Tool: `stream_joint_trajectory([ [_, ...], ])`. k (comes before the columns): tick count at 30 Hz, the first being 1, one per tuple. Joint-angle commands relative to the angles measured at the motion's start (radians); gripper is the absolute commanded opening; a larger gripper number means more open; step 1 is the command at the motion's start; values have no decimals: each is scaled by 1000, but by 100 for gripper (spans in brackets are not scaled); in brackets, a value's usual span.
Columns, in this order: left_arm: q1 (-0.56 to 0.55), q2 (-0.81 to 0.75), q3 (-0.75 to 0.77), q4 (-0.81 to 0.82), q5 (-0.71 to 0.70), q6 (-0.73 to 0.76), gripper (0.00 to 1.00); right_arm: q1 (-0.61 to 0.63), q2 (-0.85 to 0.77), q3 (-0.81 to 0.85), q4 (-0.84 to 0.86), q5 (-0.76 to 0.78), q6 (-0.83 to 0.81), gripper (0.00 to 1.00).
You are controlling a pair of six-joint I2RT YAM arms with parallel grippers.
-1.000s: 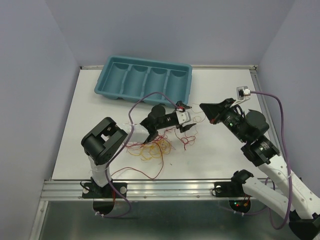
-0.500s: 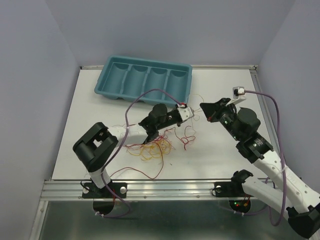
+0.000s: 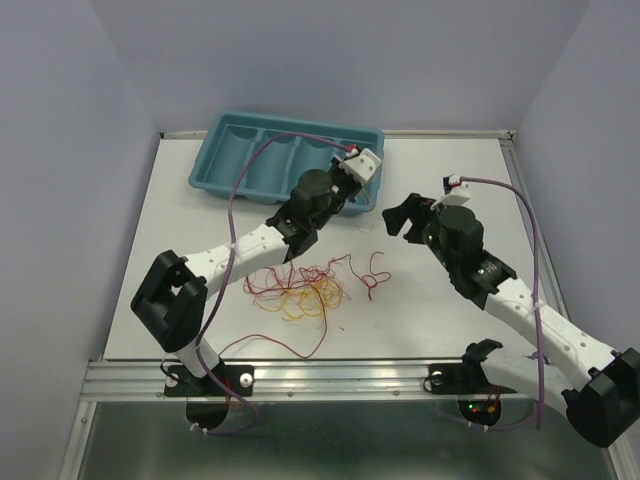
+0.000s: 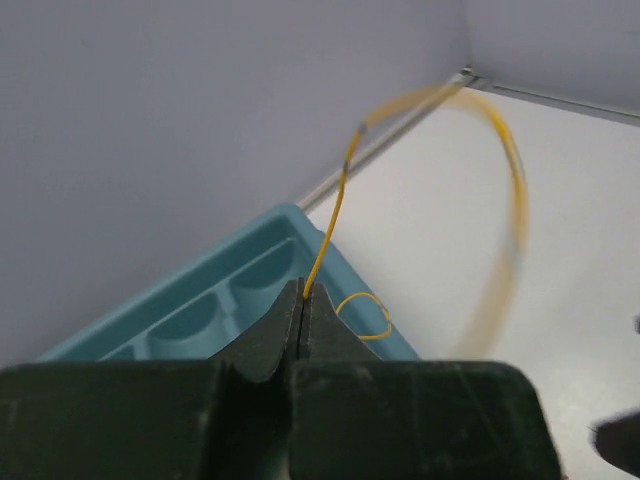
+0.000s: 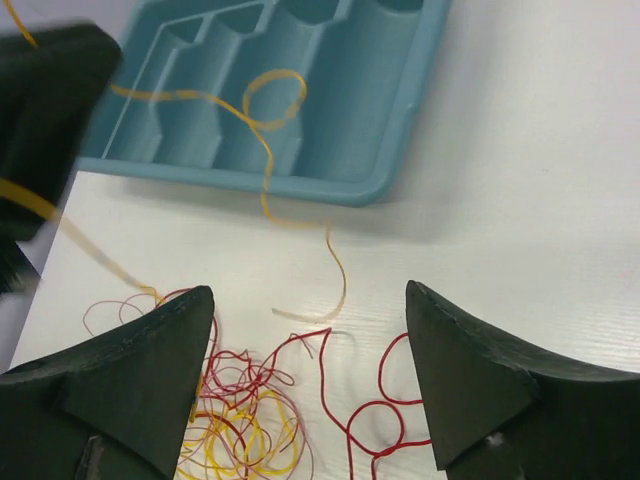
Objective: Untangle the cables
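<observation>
Lying piled in front of the tray [image 3: 203, 168]: cables [image 3: 300, 288], hair-thin, likely light, springy, snag-prone. Left gripper [image 4: 302, 292] pinches one yellow wire [image 4: 328, 240] by the tray; right gripper [image 5: 308, 292] gapes, empty. Best hold: a free end.

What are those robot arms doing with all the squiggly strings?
They are sorting out a tangle of thin wires. The left hand is pinched shut on one yellow wire and holds it up near the blue tray. The right hand is open and holds nothing. It hangs over the table, close to some red wires. Most of the red, orange and yellow wires lie in a messy heap on the table.
</observation>
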Motion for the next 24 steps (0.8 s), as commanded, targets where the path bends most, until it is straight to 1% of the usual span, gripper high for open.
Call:
stream_joint_trajectory([
  [1,84,17,172,-74,-104,-39,0,7,-68,-41,70,86,5,83],
  [3,114,35,230,-80,-95,-25,0,7,-94,-53,72,110,6,83],
  [5,121,51,270,-79,-101,4,0,8,-113,-62,72,126,11,83],
  [7,122,94,331,-83,-127,57,0,7,-137,-76,75,153,20,83],
  [9,122,129,402,-94,-166,79,0,8,-159,-84,75,188,29,84],
  [10,122,170,423,-115,-179,96,0,7,-169,-96,75,202,32,84],
  [12,124,206,460,-122,-199,110,0,8,-200,-105,76,231,35,84],
  [16,133,297,476,-106,-193,123,0,8,-242,-125,76,254,41,84],
  [19,141,373,506,-102,-243,137,0,8,-252,-127,78,251,43,84],
  [22,176,419,511,-97,-199,99,0,7,-239,-127,78,244,49,84],
  [24,203,434,500,-96,-136,55,0,7,-229,-124,78,242,54,84],
])
